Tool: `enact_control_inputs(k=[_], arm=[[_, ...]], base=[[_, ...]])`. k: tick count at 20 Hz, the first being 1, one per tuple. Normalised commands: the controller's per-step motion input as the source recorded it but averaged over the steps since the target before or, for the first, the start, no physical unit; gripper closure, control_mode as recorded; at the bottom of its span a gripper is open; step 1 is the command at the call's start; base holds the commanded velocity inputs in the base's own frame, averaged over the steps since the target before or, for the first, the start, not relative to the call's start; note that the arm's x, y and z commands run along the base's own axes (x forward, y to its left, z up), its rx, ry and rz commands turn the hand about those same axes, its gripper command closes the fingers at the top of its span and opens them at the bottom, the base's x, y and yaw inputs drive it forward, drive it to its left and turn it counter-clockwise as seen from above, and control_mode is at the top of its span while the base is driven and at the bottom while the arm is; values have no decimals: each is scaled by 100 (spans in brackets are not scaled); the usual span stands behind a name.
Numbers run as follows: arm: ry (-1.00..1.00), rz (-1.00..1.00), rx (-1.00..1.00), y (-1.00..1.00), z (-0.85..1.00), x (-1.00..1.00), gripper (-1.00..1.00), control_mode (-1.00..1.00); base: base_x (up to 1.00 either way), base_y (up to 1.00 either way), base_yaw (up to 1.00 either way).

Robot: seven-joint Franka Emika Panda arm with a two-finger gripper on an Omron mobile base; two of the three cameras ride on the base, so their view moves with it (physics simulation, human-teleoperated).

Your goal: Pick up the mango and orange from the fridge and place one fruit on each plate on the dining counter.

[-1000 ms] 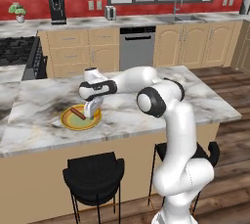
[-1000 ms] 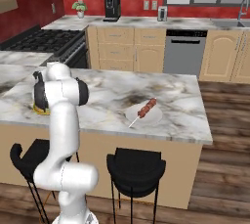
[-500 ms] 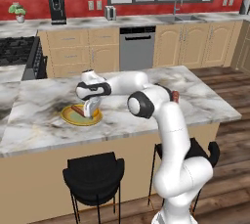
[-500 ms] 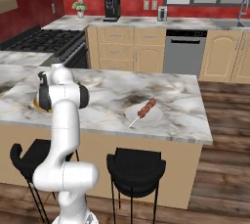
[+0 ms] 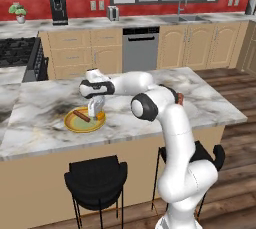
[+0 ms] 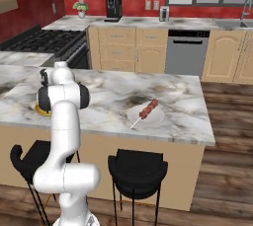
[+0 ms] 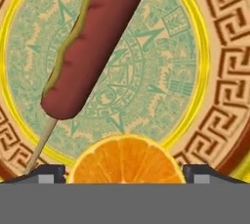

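Orange (image 7: 128, 162): between the fingertips of the gripper (image 5: 94, 115), resting on the yellow plate (image 5: 72, 123), beside the sausage (image 7: 93, 42). Likely light, firm, cut in half, unlikely to roll; best pinched across the middle. Not clamped at present.

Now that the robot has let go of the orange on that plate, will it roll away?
The orange looks cut in half, so it is unlikely to roll. The yellow plate seems dished with a raised rim, which would probably stop it. The sausage beside it might block one side.
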Motion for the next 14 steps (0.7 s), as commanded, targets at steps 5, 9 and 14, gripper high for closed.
enact_control_inputs(k=[5, 9, 14], arm=[[-13, 1, 8, -18, 42, -56, -100, -100], [-32, 1, 27, -50, 83, -88, -100, -100], [-18, -19, 21, -100, 52, -58, -100, -100]], base=[[0, 0, 0], [0, 0, 0], [0, 0, 0]])
